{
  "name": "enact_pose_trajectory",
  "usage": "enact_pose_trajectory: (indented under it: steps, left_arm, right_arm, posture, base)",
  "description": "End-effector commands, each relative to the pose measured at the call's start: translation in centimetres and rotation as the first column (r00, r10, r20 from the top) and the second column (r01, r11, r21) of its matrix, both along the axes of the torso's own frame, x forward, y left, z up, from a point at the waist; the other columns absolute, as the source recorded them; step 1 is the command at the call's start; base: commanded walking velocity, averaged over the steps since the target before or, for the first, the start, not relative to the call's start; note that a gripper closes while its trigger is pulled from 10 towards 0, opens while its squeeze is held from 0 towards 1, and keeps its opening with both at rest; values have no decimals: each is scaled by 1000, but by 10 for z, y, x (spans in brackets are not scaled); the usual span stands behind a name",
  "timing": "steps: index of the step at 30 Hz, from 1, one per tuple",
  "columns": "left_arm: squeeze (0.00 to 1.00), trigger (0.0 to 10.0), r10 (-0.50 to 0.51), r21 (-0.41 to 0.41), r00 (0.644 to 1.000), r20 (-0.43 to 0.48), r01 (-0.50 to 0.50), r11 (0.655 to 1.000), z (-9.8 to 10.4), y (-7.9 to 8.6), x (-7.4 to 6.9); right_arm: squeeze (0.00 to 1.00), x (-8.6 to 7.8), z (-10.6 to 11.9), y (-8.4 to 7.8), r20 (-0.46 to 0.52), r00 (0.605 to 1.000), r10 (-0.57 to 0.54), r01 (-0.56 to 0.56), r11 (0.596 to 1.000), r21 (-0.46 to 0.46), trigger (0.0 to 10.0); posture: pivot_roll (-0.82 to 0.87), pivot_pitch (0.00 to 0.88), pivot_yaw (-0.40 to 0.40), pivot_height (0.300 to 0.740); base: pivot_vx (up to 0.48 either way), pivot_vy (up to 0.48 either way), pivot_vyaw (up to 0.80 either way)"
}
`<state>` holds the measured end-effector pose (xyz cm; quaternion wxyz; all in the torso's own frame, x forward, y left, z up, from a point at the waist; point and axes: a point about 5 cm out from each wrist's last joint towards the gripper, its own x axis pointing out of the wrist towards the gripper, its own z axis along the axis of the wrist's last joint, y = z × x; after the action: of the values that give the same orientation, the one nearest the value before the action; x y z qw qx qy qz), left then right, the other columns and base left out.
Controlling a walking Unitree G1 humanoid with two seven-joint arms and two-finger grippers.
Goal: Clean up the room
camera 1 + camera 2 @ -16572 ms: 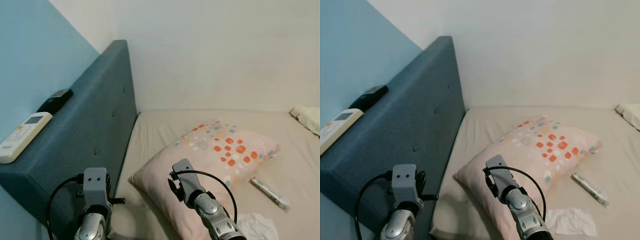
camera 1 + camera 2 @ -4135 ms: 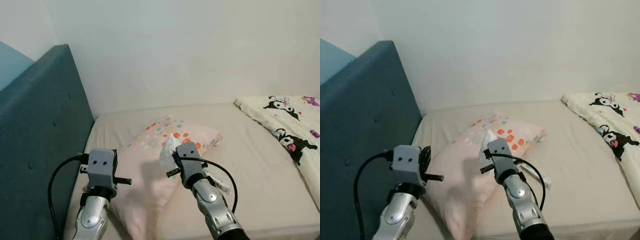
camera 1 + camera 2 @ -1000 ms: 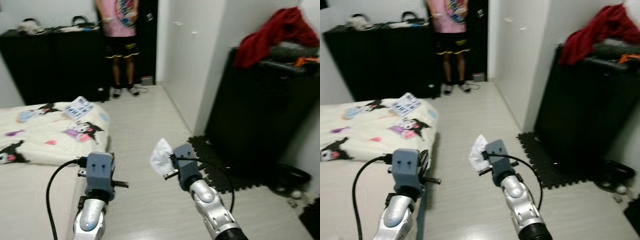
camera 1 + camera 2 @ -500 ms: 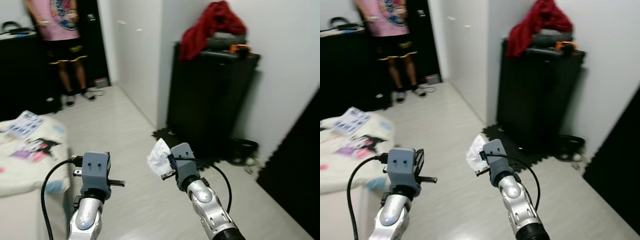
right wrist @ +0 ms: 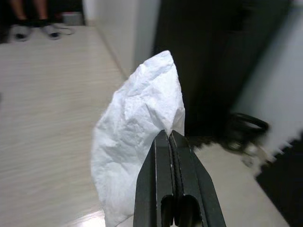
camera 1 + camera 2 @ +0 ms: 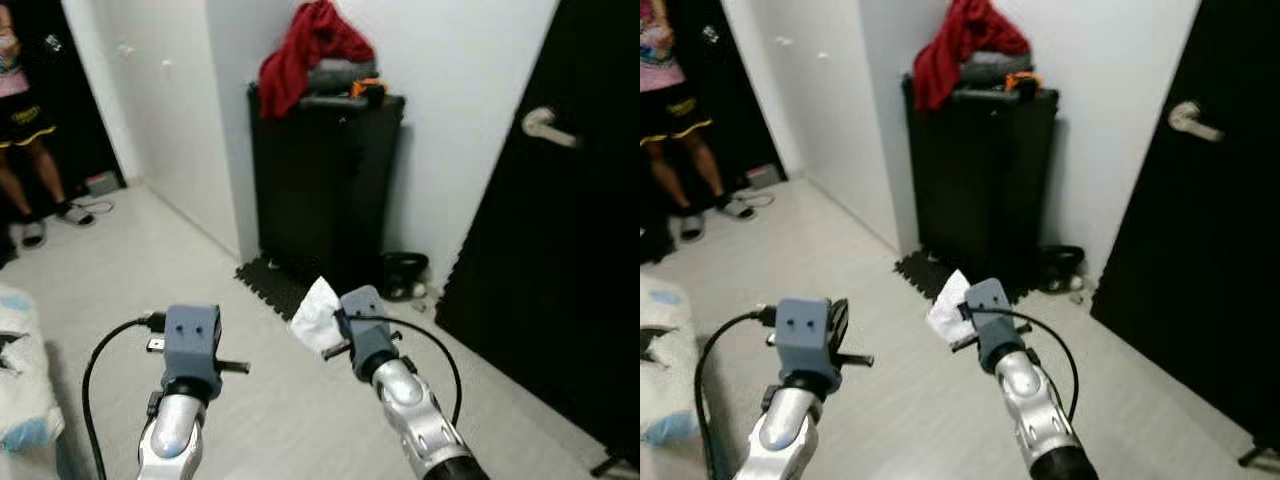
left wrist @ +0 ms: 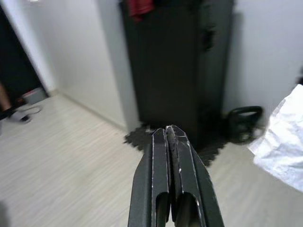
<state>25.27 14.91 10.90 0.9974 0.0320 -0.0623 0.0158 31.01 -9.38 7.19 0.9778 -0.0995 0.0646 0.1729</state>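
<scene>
your right claw (image 5: pixel 168 137) was pinching a crumpled white tissue (image 5: pixel 137 135), held up in front of you above the pale floor (image 6: pixel 130 260). your left claw (image 7: pixel 168 135) was pressed together with nothing in it, raised on the left. far ahead stood a black cabinet (image 6: pixel 325 190) with a red garment (image 6: pixel 300 45) heaped on top, and a black door (image 6: pixel 560 220) on the right. a person's legs (image 6: pixel 35 150) showed at the far left. the tissue looked collected but not thrown away; you had no bin in sight, so disposal was left.
</scene>
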Motion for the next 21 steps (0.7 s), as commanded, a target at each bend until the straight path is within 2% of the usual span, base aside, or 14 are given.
enact_pose_trajectory:
  steps: [1, 21]
  left_arm:
    - [0, 10000, 1, -2, 1000, -20, -1, 1000, -3, -1, -1]
    - [0, 10000, 1, -6, 1000, -24, -1, 1000, -3, -1, -1]
  right_arm:
    - [0, 0, -3, -2, -22, 1000, -9, 9, 1000, -5, 10000]
    - [0, 0, -5, -4, -29, 999, -20, 20, 1000, -12, 10000]
  posture:
    - [5, 0, -2, 740]
    - [4, 0, 0, 740]
  base:
    - [0, 0, -800]
    - [0, 0, -800]
